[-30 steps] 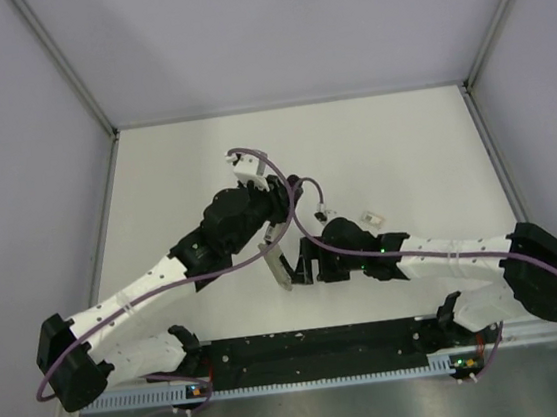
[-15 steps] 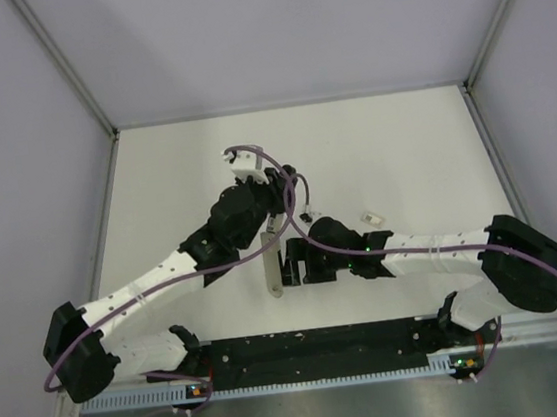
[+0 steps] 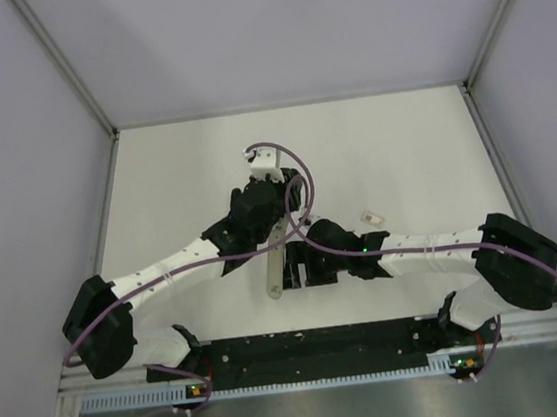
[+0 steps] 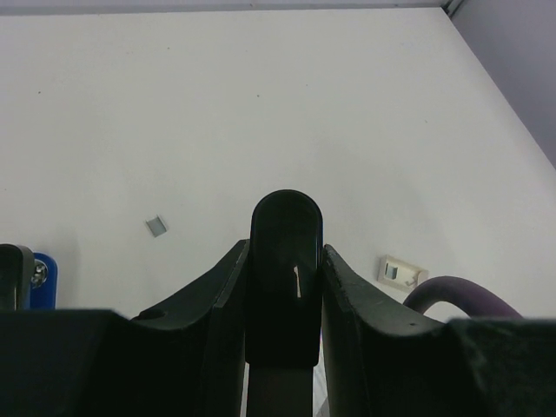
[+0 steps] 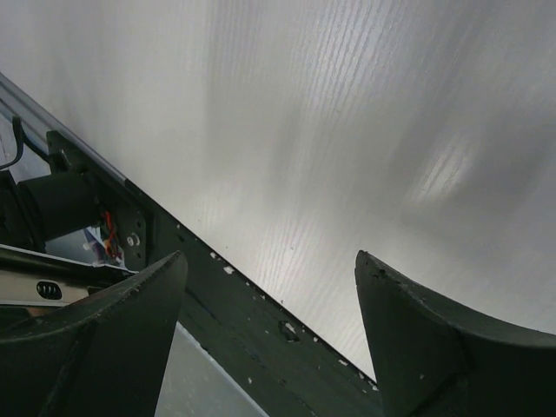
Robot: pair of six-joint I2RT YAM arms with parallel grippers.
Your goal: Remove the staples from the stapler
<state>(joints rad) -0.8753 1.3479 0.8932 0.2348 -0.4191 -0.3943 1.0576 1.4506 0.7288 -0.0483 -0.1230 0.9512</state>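
1. A white tabletop sits inside pale lavender walls with grey metal frame bars. A black base rail runs along its near edge.
2. The overhead view shows the stapler near the middle of the tabletop. Its silver bar slants toward the near edge, between the two wrists. A small white block lies to the right, apart from it.
3. Only the left wrist view shows a small grey piece lying on the tabletop. It also shows the left fingers pressed against both sides of the stapler's black rounded end.
4. The right wrist view shows the right fingers spread wide with nothing between them.
5. The left arm reaches diagonally inward. The right arm stretches low across, and its wrist is just beside the stapler.
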